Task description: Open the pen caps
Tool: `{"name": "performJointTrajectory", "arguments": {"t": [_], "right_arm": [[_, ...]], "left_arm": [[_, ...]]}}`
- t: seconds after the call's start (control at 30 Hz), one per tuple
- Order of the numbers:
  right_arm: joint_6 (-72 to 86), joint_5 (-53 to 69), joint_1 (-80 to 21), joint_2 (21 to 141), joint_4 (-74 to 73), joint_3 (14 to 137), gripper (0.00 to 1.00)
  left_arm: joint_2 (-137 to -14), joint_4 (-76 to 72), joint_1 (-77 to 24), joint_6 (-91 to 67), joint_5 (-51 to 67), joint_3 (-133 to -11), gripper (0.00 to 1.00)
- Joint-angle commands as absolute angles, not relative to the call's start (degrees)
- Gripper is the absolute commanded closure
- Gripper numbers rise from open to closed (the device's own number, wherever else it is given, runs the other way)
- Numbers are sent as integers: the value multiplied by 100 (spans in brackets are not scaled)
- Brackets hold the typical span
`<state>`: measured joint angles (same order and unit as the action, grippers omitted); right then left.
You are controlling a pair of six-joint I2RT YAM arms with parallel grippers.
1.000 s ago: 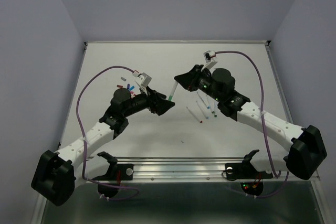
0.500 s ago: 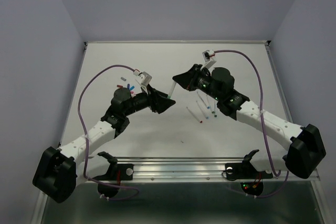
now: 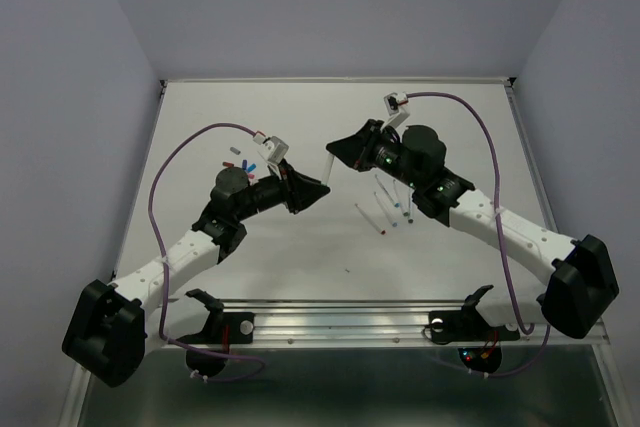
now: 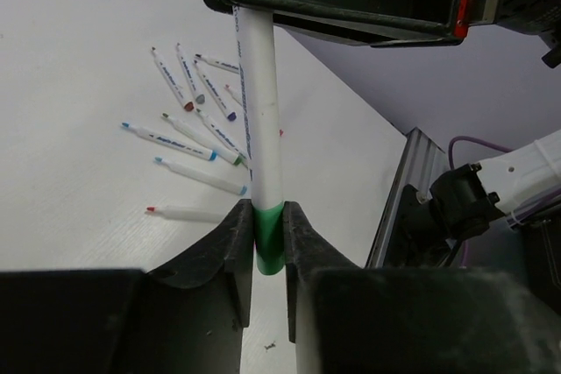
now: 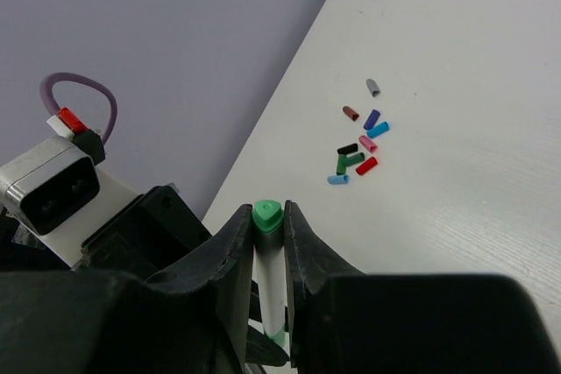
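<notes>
— Green cap (image 4: 269,247): mid-air, pinched in narrow left gripper (image 4: 267,216) jaws; white barrel (image 4: 259,102) clamped by right gripper (image 5: 266,225).
— Uncapping step, seemingly. Next: pull straight apart along barrel, keeping both grips firm.

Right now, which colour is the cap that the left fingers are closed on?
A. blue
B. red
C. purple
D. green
D: in the left wrist view, the left fingers pinch the green cap at the near end of the white pen.
</notes>
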<state>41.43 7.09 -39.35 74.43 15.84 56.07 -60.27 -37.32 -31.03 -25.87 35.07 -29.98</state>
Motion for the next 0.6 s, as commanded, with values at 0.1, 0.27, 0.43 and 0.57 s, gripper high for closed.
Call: {"name": "performJointTrajectory", "arguments": {"t": [0.1, 0.27, 0.43, 0.57], "right_arm": [[4105, 362, -3832, 7488, 1951, 5977, 99], [3665, -237, -3438, 7567, 1916, 6178, 99], [3630, -518, -2507, 7839, 1898, 6442, 99], [3674, -510, -1944, 8033, 1898, 6652, 99]], "left_arm": [[-5898, -4008, -3138, -2593, 3647, -3015, 100], [-5757, -3894, -3138, -2750, 3683, -2813, 100], [-5573, -3604, -3138, -2839, 3542, -2532, 100], [-5537, -3604, -3138, -3006, 3577, -2330, 100]]}}
